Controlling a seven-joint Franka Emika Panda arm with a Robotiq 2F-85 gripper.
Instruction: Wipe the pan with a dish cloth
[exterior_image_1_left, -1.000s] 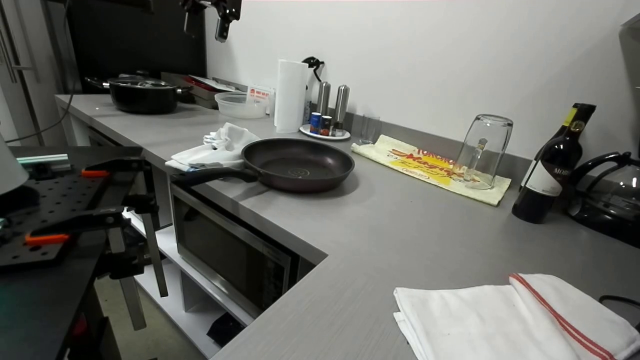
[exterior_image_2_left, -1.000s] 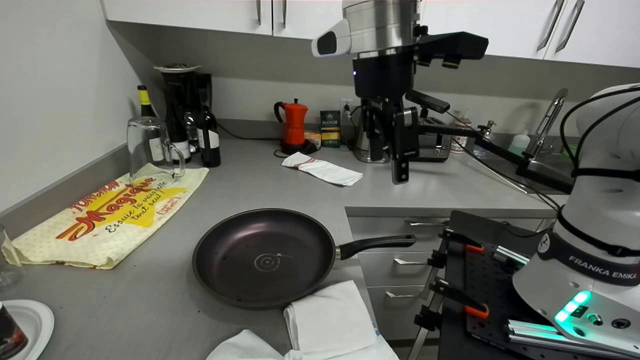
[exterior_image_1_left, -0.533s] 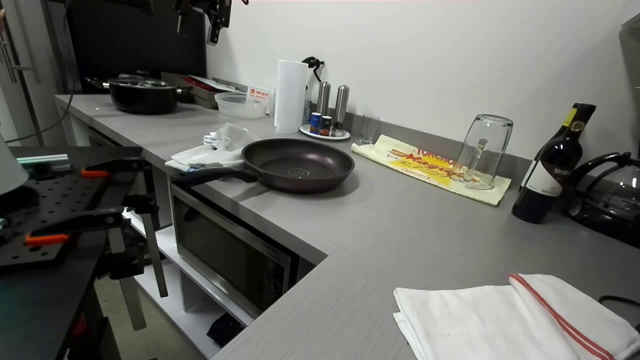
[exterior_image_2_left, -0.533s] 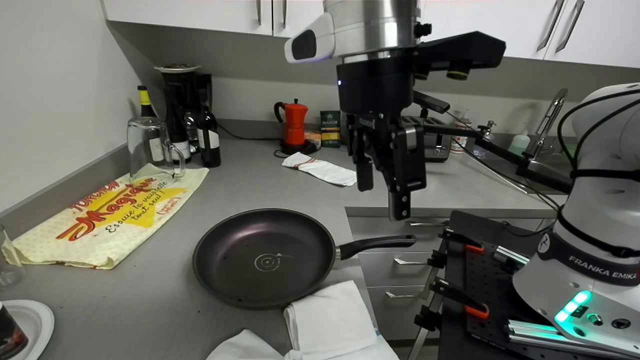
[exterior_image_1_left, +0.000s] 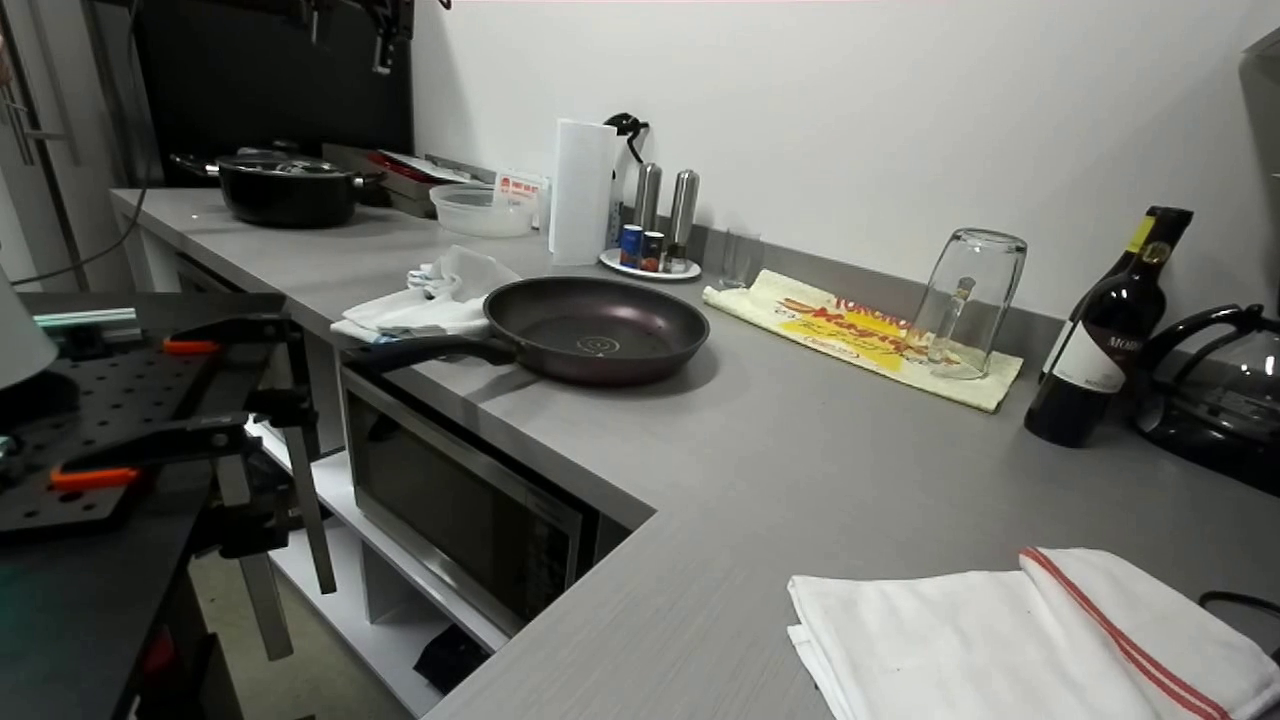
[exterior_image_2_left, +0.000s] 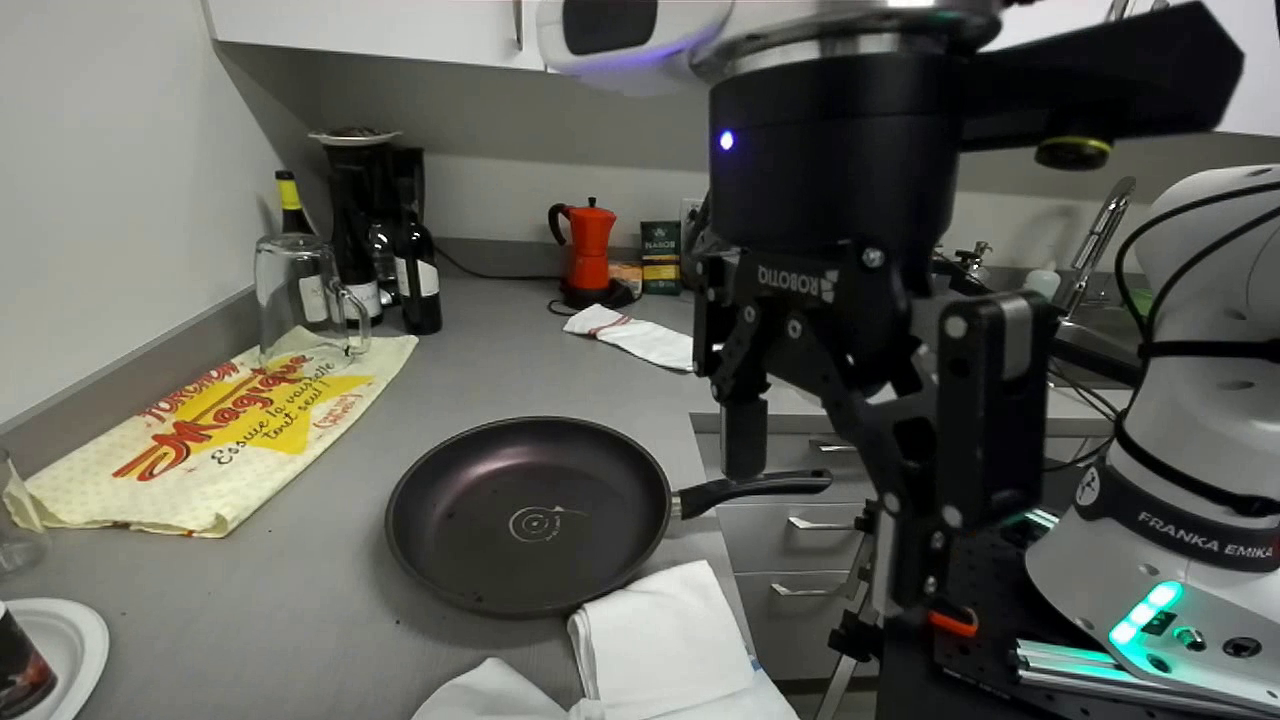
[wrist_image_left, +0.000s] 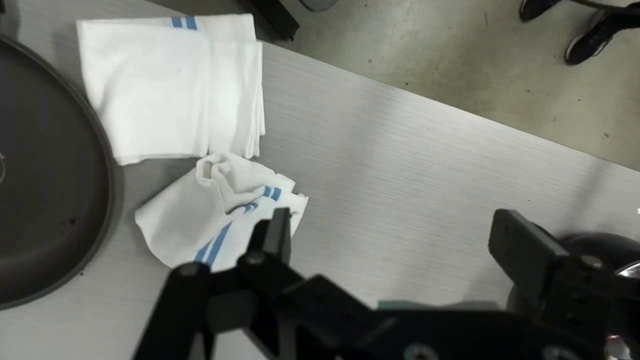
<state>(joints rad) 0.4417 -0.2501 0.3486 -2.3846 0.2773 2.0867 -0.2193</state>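
Since the earlier frame the fingers (exterior_image_2_left: 744, 440) have moved along the front edge of the surface (exterior_image_1_left: 780, 480), away from its inner corner, and look larger in an exterior view. They stand wide apart above the surface. The pan (exterior_image_2_left: 490, 510) lies between that corner and a folded white cloth (wrist_image_left: 155, 95); the pan's handle (exterior_image_2_left: 795, 483) juts over the edge. Farther in from that edge, just beside the folded cloth, sits a crumpled white cloth (wrist_image_left: 190, 215).
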